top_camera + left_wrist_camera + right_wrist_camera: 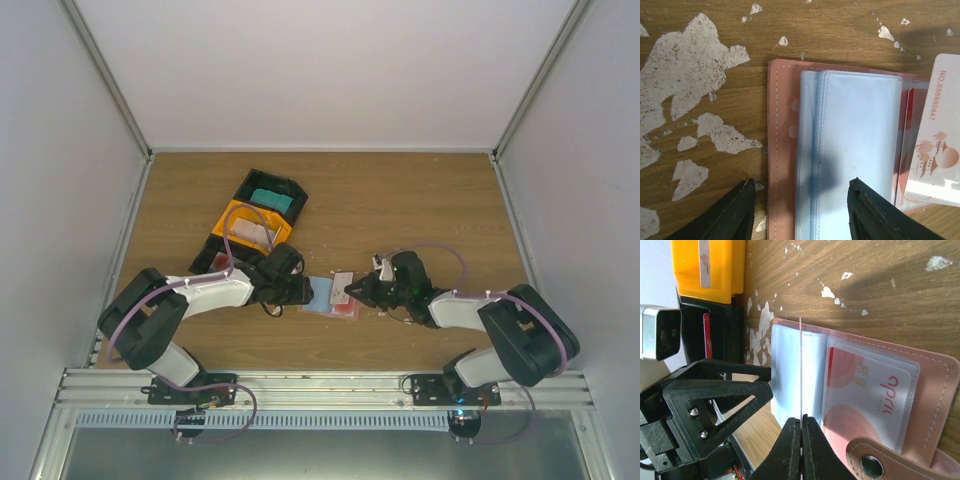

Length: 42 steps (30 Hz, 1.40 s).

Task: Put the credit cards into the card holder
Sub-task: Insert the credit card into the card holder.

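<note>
Centrally, the card holder [935, 385] lies opened flat on the wooden counter [420, 210], between the two arms. Its clear plastic sleeves [855, 140] are fanned over the salmon-pink leather, and its snap strap [875, 460] sticks out at one end. A red card [865, 390] with a chip sits inside one sleeve.

The right end effector [801, 422] is clenched on a pale card [940, 130] printed with a number. It holds the card at a slant above the sleeves, just beside the red one.

The left end effector [802, 185] is released. Its jaws are spread over the holder's opposite end, one finger [735, 215] over bare wood just off the leather edge and the other above the sleeves.

Farther out, behind the left arm, an orange bin [228, 228] sits against a black bin [250, 180] that contains a flat teal piece [270, 198]. Pale worn patches [690, 65] mark the wood beside the holder.
</note>
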{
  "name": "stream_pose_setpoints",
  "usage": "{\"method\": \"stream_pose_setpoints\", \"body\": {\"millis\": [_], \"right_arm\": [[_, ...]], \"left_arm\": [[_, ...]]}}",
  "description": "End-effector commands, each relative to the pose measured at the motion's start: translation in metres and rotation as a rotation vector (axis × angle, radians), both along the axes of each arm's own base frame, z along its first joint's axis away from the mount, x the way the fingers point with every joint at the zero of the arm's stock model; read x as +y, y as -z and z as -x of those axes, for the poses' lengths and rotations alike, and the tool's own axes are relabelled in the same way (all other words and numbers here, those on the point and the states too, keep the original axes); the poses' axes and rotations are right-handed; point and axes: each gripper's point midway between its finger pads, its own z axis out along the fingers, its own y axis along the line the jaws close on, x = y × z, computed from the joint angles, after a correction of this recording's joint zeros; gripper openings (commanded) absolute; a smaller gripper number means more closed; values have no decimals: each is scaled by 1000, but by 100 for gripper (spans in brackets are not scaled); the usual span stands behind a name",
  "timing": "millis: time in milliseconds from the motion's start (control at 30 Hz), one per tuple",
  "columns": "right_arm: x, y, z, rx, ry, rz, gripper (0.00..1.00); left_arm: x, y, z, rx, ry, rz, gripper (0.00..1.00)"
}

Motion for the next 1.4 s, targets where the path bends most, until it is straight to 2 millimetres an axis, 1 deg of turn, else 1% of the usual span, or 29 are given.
{"method": "stream_pose_setpoints", "body": {"millis": [0,200,400,600,933,1067,1367], "right_arm": [[-4,8,0,37,22,10,1],[2,13,1,73,8,-27,1],[9,14,2,94,-12,-72,1],[11,13,3,102,-17,-89,0],[8,28,9,139,-15,-73,0],[8,30,10,147,-20,-76,1],[3,38,22,190,-1,-64,0]], "left_arm": [[9,15,13,64,5,-50,53],[7,19,18,83,18,-47,44],[7,22,20,92,18,-54,40],[10,24,18,90,0,-69,38],[7,24,19,95,10,-58,35],[6,24,19,99,16,-53,35],[3,22,17,91,8,-43,33]]}}
